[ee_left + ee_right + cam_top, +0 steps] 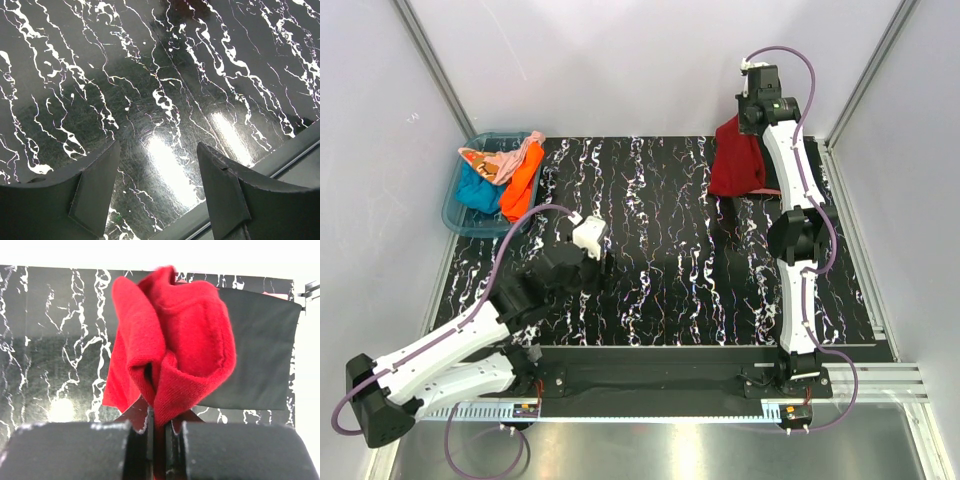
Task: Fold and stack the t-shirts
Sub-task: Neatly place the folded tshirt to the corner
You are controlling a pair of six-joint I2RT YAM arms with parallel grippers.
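Observation:
My right gripper [752, 118] [160, 416] is shut on a bunched fold of the dark red t-shirt [736, 160] [175, 335] and holds it hanging above the back right of the table. Below it in the right wrist view a black t-shirt [257, 350] lies flat and folded, with a thin pink edge [278, 295] showing at its far side. My left gripper [604, 262] [158, 146] is open and empty, low over the bare marbled table left of centre. The teal [475, 192], orange [523, 185] and pale peach [496, 160] t-shirts lie crumpled in the tub.
The blue translucent tub [456, 218] stands at the back left corner of the black marbled table [660, 250]. White walls and metal frame posts close in the back and sides. The table's metal front rail [280, 155] shows near my left fingers.

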